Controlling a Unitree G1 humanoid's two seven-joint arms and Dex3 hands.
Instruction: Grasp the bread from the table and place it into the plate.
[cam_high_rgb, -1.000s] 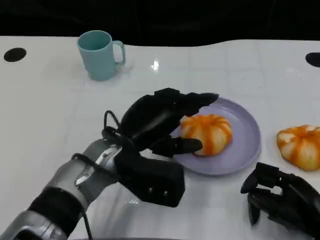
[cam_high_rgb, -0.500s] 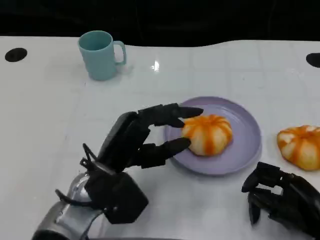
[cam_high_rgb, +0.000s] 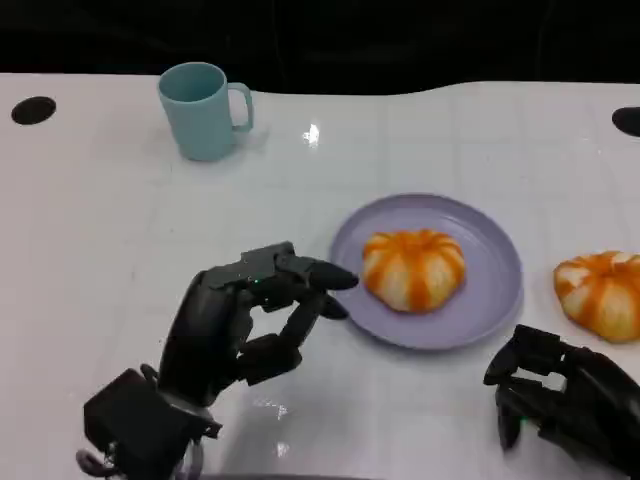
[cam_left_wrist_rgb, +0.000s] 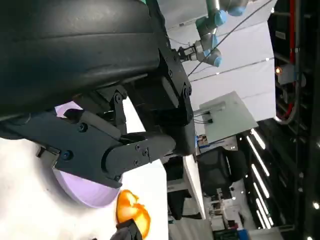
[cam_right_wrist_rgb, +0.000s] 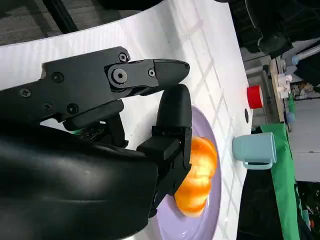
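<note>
— Where's the bread?
— One round orange-and-white striped bread roll (cam_high_rgb: 414, 268) sitting inside the round lilac plate (cam_high_rgb: 497, 300), centre right of the head view. A second, like roll (cam_high_rgb: 600, 292) on the white table (cam_high_rgb: 100, 230) at the right edge, just beside the plate.
— And the hands?
— Black left hand (cam_high_rgb: 252, 318) lower left of centre, holding nothing, fingers loosely apart, tips beside the plate's rim. Black right hand (cam_high_rgb: 560, 400) at lower right, fingers curled inward, nothing in them.
— Anything else?
— Teal ceramic mug (cam_high_rgb: 202, 108) upright, upper left.
</note>
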